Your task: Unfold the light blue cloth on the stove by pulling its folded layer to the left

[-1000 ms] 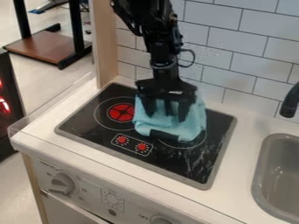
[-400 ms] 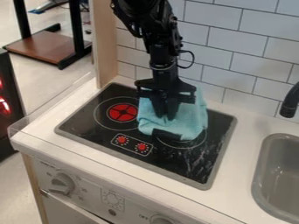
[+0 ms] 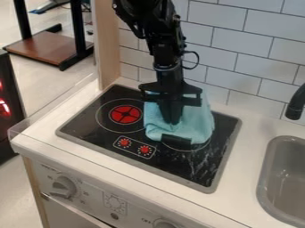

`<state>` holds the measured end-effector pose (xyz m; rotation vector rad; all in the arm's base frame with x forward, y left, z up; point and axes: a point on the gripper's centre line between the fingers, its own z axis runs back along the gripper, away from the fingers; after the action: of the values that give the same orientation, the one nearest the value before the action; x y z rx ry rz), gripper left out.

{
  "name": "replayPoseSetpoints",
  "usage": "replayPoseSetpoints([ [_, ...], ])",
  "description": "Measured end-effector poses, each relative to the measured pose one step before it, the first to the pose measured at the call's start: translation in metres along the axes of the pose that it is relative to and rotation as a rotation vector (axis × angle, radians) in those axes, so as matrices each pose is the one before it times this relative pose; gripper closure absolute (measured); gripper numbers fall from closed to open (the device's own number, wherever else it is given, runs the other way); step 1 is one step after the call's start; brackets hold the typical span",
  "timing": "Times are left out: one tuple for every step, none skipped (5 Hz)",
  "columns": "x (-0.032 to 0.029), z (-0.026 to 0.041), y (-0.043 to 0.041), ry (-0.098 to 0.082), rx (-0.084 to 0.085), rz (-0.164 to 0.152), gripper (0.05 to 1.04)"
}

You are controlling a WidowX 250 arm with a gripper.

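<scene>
Finding: my gripper (image 3: pixel 173 122), spread a second ago, is now drawn together on the blue cloth (image 3: pixel 198 121). The cloth lies bunched on the black stovetop (image 3: pixel 205 167), and has shifted slightly toward the sink (image 3: pixel 285 185). I judge a fold pinched, making the cloth ready to handle; firmness of hold remains unverified.

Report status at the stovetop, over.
Gripper low, closed on blue cloth. Cloth bunched on stovetop, red markings uncovered. Dark piece at cloth's front edge, unidentified.
</scene>
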<state>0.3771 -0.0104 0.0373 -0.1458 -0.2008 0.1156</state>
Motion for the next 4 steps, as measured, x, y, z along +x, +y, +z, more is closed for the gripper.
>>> replayPoseSetpoints([
  [0.0122, 0.0208, 0.02044, -0.0294, -0.0224, 0.0569, 1.032],
  [0.0102, 0.01567, 0.022, -0.021, -0.0132, 0.0632, 1.032],
  [0.00479, 0.00757, 0.01979, -0.0067, 0.0108, 0.0424, 1.032],
  [0.00097, 0.00572, 0.03126, -0.0028, 0.0341, 0.0632, 1.032],
])
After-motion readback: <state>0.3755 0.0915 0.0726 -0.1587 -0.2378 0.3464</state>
